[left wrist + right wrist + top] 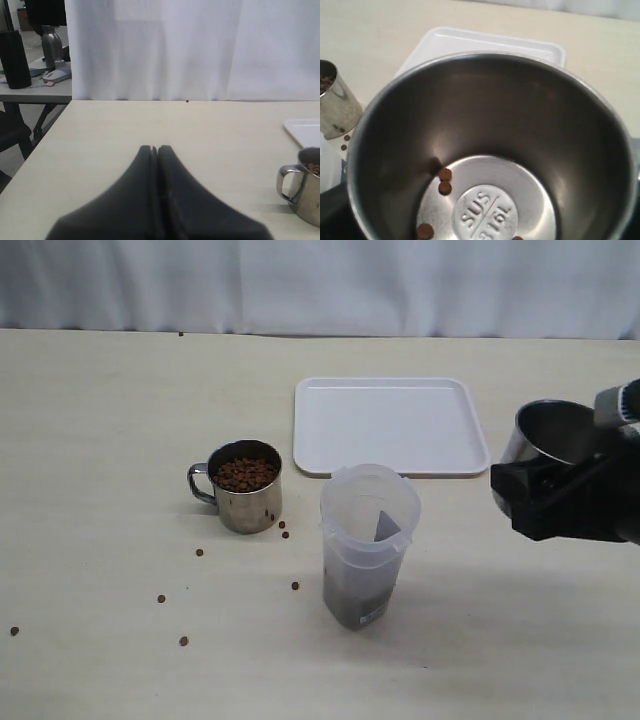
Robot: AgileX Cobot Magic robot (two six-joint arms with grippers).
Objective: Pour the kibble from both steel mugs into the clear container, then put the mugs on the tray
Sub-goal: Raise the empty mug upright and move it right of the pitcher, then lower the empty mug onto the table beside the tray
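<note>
noting our right gripper (pixel 545 490) clamped on the nearly empty mug (pixel 556 430) aloft near the tray (pixel 390 400), left gripper (pixel 157 151) pinched shut on nothing, we fear its leftover kibble (pixel 445 175) scattering if tipped away from the clear container (pixel 370 530).

A pale beige table (pixel 100 440) takes soft, even light with faint shadows. Along the table's far edge hangs a white pleated curtain (pixel 320 280). Off one end of the table, past the curtain's edge, stands a second desk (pixel 30 93) bearing a computer mouse (pixel 56 75), a steel bottle (pixel 51 45) and a black cylinder (pixel 14 60).
</note>
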